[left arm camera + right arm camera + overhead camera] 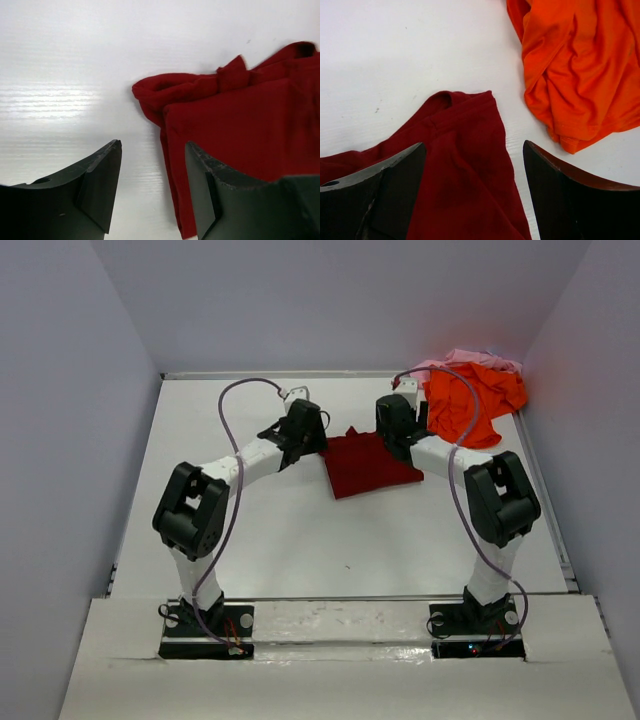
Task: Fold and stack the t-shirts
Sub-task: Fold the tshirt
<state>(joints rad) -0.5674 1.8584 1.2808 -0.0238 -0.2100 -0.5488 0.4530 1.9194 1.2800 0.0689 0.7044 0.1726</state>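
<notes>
At the left gripper (153, 150), the fingers (97, 185) stand well apart with nothing clamped between them. One finger hangs over the bare white table (75, 75), the other over the left edge of the maroon t-shirt (240, 130). That shirt lies folded into a rough flat rectangle, with a bunched sleeve poking out at its far left corner. Over to the right gripper (474, 145): spread wide too, holding nothing, poised above the right side of the maroon cloth, where a raised ridge of folded fabric shows just ahead of the tips. Just beyond, separated from the maroon by a strip of table, sits the orange t-shirt (580, 75), crumpled and unfolded. From above, both arms lean in on the maroon shirt at mid-table, one on each side. The pink t-shirt (465, 358) peeks out behind the orange heap in the far right corner.
</notes>
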